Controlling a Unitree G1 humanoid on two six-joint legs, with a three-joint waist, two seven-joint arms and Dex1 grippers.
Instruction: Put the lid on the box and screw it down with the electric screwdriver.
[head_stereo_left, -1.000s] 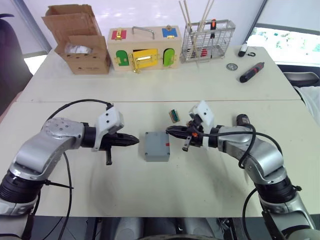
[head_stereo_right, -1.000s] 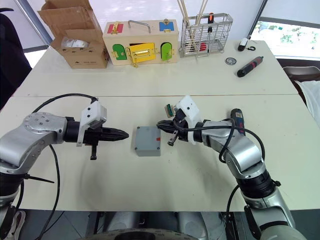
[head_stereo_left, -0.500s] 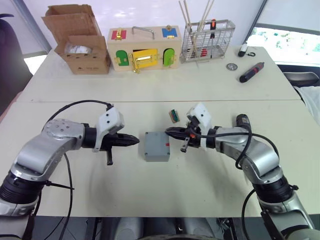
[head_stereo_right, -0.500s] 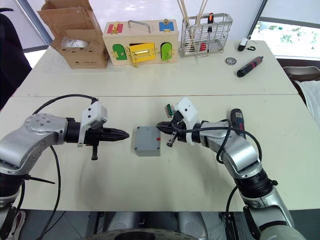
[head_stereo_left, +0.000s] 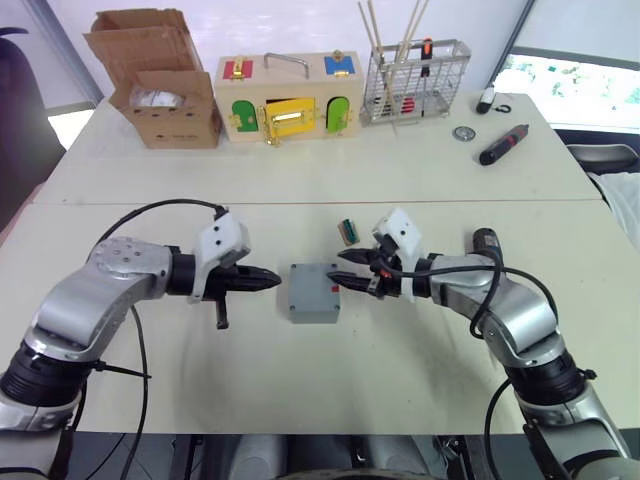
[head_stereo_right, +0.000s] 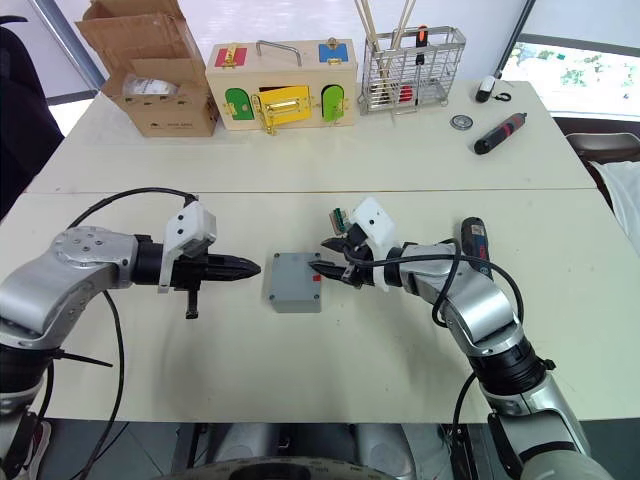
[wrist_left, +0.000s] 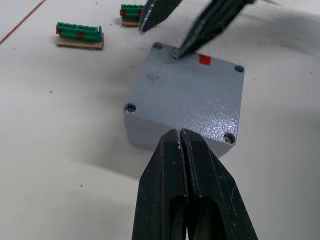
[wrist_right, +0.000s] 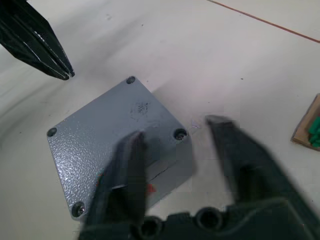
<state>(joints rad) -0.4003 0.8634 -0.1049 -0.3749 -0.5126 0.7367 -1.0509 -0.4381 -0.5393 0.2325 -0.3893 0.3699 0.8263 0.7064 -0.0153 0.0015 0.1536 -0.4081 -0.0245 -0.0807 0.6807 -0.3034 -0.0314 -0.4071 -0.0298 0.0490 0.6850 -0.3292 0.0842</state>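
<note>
The grey box (head_stereo_left: 314, 292) stands on the table between my two grippers, a red mark (wrist_left: 204, 59) on its right side. The flat grey lid (wrist_left: 186, 95) lies on top of it, with a screw head in each corner. My left gripper (head_stereo_left: 275, 281) is shut, its tips just left of the box and apart from it. My right gripper (head_stereo_left: 347, 271) is open at the box's right edge, one finger over the lid near the red mark. The black electric screwdriver (head_stereo_right: 472, 237) lies behind my right forearm, partly hidden.
Green terminal blocks (head_stereo_left: 347, 230) lie just behind the box. At the back stand a cardboard carton (head_stereo_left: 160, 90), a wooden latch box (head_stereo_left: 288, 97) and a wire basket (head_stereo_left: 415, 80). A small black-and-red screwdriver (head_stereo_left: 503, 144) lies far right.
My right gripper has gone from shut to open beside the box. The left gripper and the box have stayed put.
</note>
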